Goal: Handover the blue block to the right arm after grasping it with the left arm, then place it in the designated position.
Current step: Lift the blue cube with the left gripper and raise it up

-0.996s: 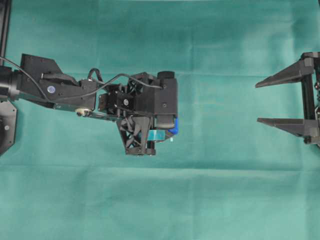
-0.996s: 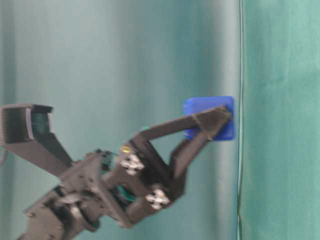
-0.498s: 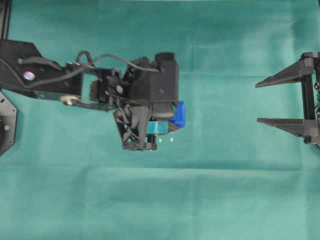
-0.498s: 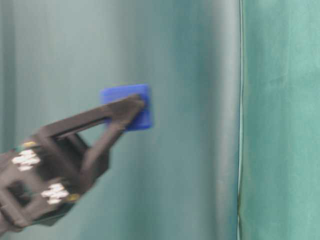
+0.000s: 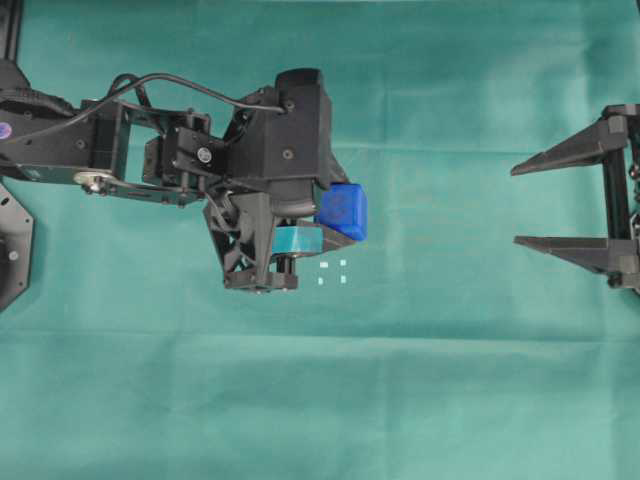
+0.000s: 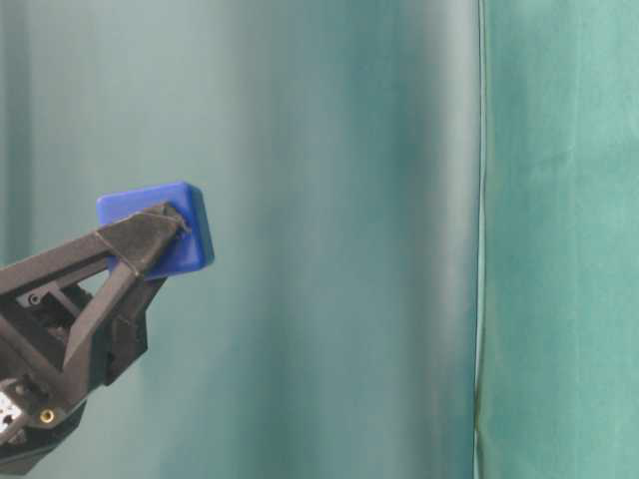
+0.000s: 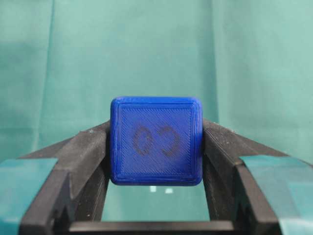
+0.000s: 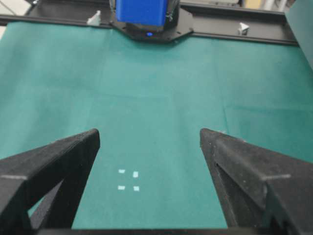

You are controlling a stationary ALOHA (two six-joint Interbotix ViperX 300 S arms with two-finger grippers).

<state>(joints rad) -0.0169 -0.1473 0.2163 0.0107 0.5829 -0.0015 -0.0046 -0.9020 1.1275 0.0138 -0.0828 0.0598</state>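
With the blue block (image 5: 342,211) pinched at the tips of my left gripper (image 5: 335,222), the grasp step looks done and the handover is what's ahead. Left wrist view: block (image 7: 156,140) sits square between both fingers (image 7: 84,155), the face with the dark round marks toward the camera, and cloth shows under it. So it's held in the air, not resting.

Geometry going left to right in the overhead: left arm (image 5: 120,155) comes in from the left edge, fingers pointing right, block at the very tip. Just below and slightly left of the tip are the four white marks of the designated position (image 5: 332,272), bare green between them, nothing on them. Then a long stretch of open green cloth (image 5: 440,380). Then my right gripper (image 5: 515,205) at the right edge, well apart from the block, fingers spread wide, nothing between them, pointing left toward it.

Key relation: the two grippers face each other roughly along one line across the table, with the block about level with the right one's gap. Right wrist view agrees: open fingers (image 8: 54,161) frame the marks (image 8: 128,180) ahead. Block has no long axis, so orientation isn't critical. My read is that closing that gap is what the next move turns on, taking the block by the faces my left fingers leave free.
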